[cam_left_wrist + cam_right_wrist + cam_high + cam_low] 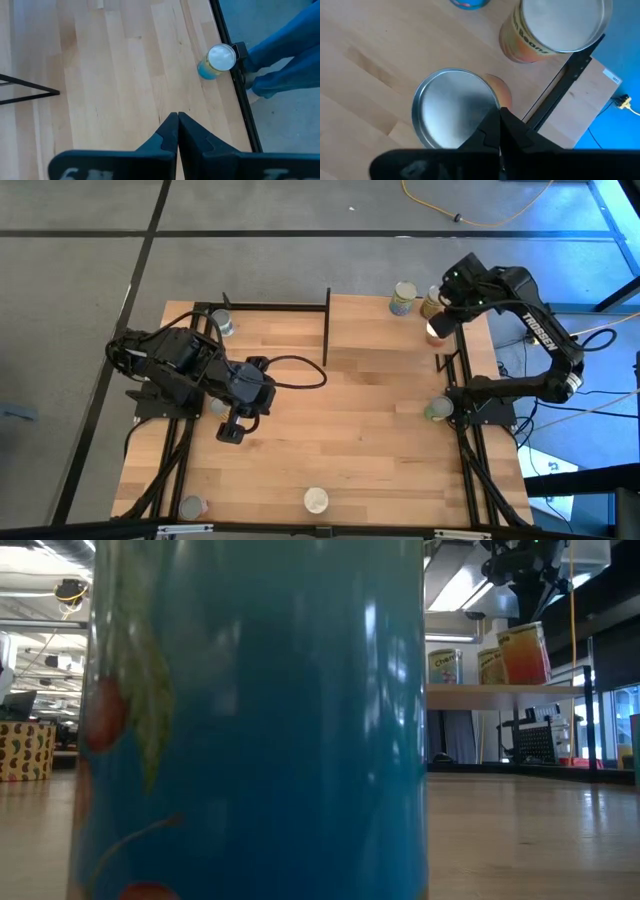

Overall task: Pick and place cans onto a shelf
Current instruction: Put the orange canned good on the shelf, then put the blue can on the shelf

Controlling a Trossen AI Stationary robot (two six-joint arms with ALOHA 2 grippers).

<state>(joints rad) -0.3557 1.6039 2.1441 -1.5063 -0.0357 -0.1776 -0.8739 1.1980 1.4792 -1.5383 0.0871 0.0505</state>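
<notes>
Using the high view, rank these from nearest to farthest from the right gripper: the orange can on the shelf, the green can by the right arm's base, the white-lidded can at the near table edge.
From the right gripper:
1. Orange can, directly under it on the shelf's right end.
2. Green can, right table edge beside the arm's base.
3. White-lidded can, near edge, centre.

A blue can (250,720) hides the middle of the low view.

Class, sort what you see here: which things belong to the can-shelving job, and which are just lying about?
Belong to the job: shelf; two cans standing on it; orange can under the shut right tool; loose cans on the tabletop; left tool, shut, waiting over the tabletop.

Lying about: yellow cable on the floor; black cable looped over the tabletop.
</notes>
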